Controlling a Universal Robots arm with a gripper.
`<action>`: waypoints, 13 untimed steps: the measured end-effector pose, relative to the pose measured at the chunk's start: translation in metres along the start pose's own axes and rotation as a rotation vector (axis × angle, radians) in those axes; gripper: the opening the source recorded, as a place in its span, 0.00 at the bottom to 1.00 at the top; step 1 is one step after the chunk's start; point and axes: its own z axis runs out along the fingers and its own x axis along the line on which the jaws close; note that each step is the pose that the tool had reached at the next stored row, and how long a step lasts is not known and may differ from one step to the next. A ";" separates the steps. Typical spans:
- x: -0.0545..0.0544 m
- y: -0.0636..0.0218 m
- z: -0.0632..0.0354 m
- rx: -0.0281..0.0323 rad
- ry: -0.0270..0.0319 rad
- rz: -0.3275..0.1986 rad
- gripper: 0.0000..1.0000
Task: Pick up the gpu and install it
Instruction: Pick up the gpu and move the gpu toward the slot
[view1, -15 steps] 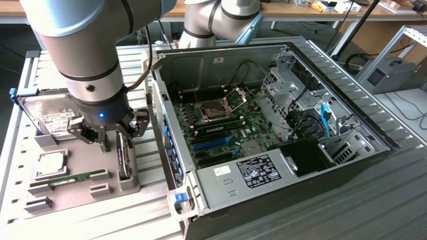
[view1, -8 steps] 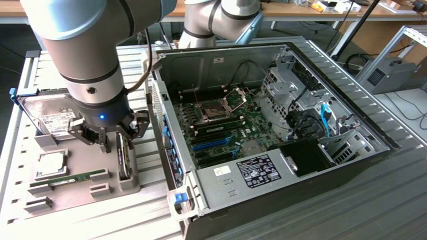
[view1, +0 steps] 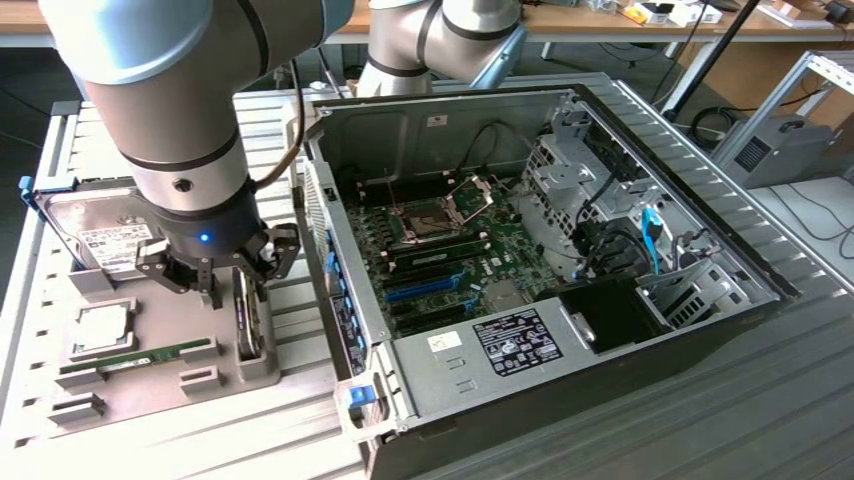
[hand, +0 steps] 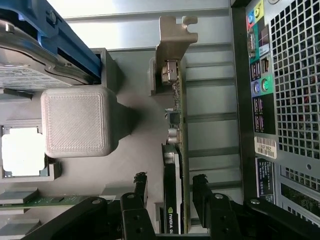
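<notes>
The gpu (hand: 176, 125) stands on edge in a slot of the grey holder tray (hand: 135, 90), its silvery bracket (hand: 174, 42) at the far end and its black cooler toward me. My gripper (hand: 170, 189) is open and straddles the card's near end, one finger (hand: 140, 187) on each side with a small gap to the board. In the exterior view the gripper (view1: 230, 285) hangs straight down over the gpu (view1: 248, 325), at the left of the open computer case (view1: 534, 250).
On the holder tray (view1: 174, 385) lie a hard drive (view1: 107, 240), a processor (view1: 104, 325) and a memory stick (view1: 147, 353). A grey block (hand: 77, 122) rises beside the card. The case's rear panel (hand: 280, 100) stands close on the other side. Blue slots (view1: 427, 285) sit on the motherboard.
</notes>
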 end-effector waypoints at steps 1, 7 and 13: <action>0.000 0.0000 0.0000 -0.0001 -0.0001 0.000 0.50; -0.001 -0.0004 0.0006 -0.0001 -0.0001 0.000 0.50; -0.002 -0.0004 0.0012 -0.0001 -0.0001 0.000 0.50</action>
